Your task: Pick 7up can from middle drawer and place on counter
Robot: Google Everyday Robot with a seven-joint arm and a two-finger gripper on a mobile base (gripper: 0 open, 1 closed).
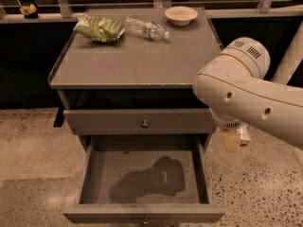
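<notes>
Your middle drawer [99, 174] stands open, no 7up can showing inside; the gripper [232, 137] hangs under the arm right of it, and you cannot tell its grasp; placing on the counter [137, 60] is not yet done.

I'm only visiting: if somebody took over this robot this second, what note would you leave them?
The end effector hangs under the arm, just right of the open drawer; it is mostly hidden, load unclear.
In the drawer: no can seen.
On the counter: bag, bottle and bowl at the back; no can.
Done: drawer open, apparently emptied.
Left: confirm the can is held, then set it on the counter.
</notes>
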